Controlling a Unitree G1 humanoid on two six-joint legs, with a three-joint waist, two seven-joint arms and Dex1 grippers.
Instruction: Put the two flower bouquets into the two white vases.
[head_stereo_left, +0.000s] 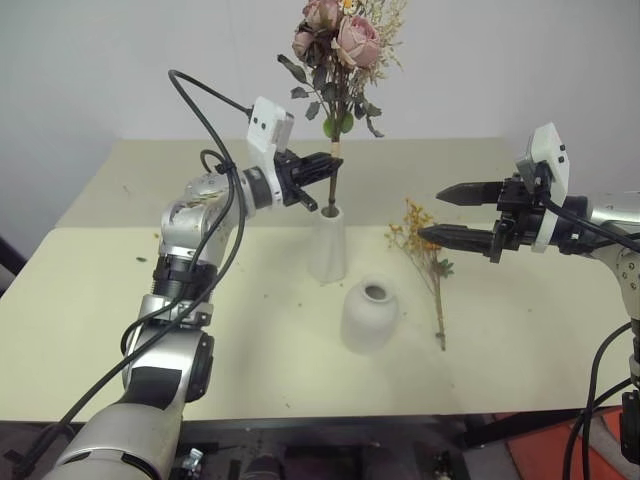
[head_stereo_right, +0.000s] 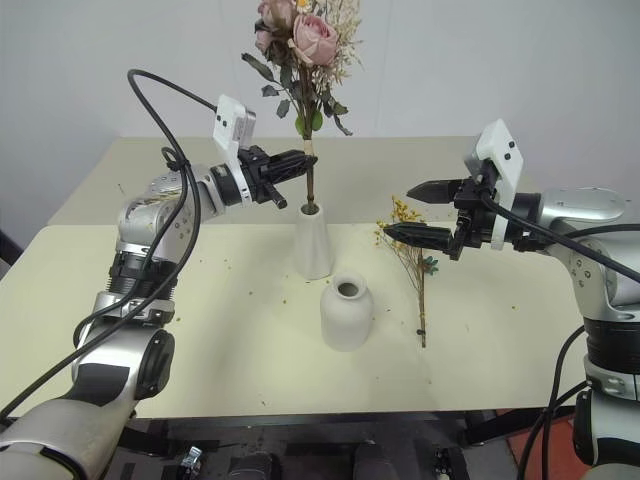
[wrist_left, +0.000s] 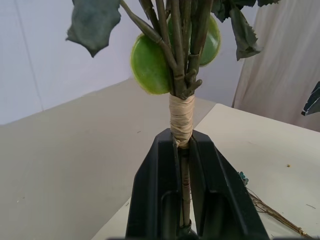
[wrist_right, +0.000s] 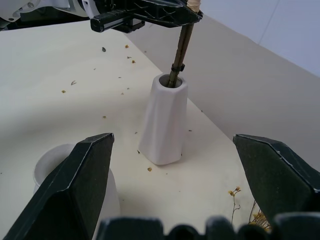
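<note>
The pink rose bouquet (head_stereo_left: 340, 45) stands upright with its stem end inside the mouth of the tall white vase (head_stereo_left: 328, 245). My left gripper (head_stereo_left: 322, 172) is shut on the stem (wrist_left: 184, 165) just below its beige wrap, a little above the vase mouth (wrist_right: 170, 80). In front of the tall vase stands the squat white vase (head_stereo_left: 369, 314). To its right, the yellow-orange spray (head_stereo_left: 428, 262) lies flat on the table. My right gripper (head_stereo_left: 438, 214) hovers open above the spray's blossoms, with nothing between its fingers.
The pale table (head_stereo_left: 120, 300) carries small scattered petal crumbs (wrist_right: 120, 75). Its front edge (head_stereo_left: 300, 412) runs close below the squat vase. A wall rises behind the table's far edge.
</note>
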